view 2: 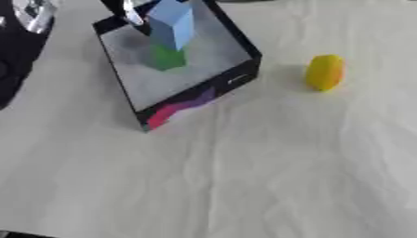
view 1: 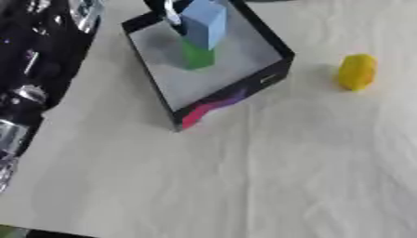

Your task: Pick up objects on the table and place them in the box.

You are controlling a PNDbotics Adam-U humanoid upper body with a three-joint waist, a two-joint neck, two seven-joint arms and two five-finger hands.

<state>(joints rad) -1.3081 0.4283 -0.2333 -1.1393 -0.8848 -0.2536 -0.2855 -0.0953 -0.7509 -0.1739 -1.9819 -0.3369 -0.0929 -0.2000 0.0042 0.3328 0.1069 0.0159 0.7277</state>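
A black box (view 1: 234, 96) with a grey floor stands at the upper middle, turned askew. A green piece (view 1: 196, 56) lies inside it. A light blue block (view 1: 205, 25) rests in the box, on top of the green piece. My left hand (view 1: 172, 16) reaches in from the top edge, its fingers against the block's left side; most of the hand is cut off. A yellow rounded object (view 1: 357, 71) lies on the white table to the right of the box. My right hand shows in neither view.
My left arm (view 1: 32, 60), black with silver joints, runs down the left edge beside the box. White cloth-covered table (view 2: 269, 176) spreads in front of the box and to its right. The table's near edge shows at the lower left corner.
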